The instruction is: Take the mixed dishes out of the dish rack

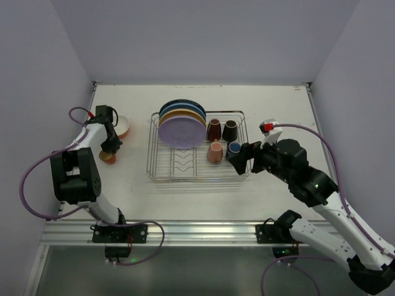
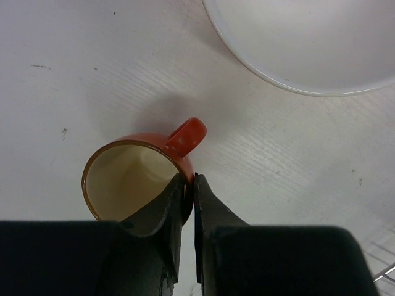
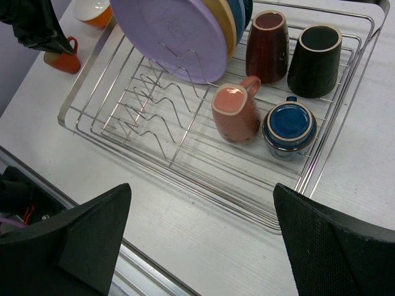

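The orange cup (image 2: 123,179) is tilted in my left gripper left of the dish rack (image 1: 197,177), handle away from me. My left gripper (image 2: 189,179) is shut on its wall, one finger inside, one outside. The orange bowl (image 1: 123,126), white inside, sits just behind it. In the rack, the lavender plate (image 3: 166,34) fronts a stack of yellow and blue plates. Brown (image 3: 266,46), black (image 3: 316,61), pink (image 3: 234,114) and blue (image 3: 290,126) cups fill the rack's right end. My right gripper (image 3: 200,188) hangs open over the rack's near right corner, holding nothing.
The rack's near rim (image 3: 92,68) and its V-shaped dividers (image 3: 148,105) stand bare in front of the plates. The aluminium table edge (image 1: 197,231) runs along the near side. Walls enclose the table at the left, back and right.
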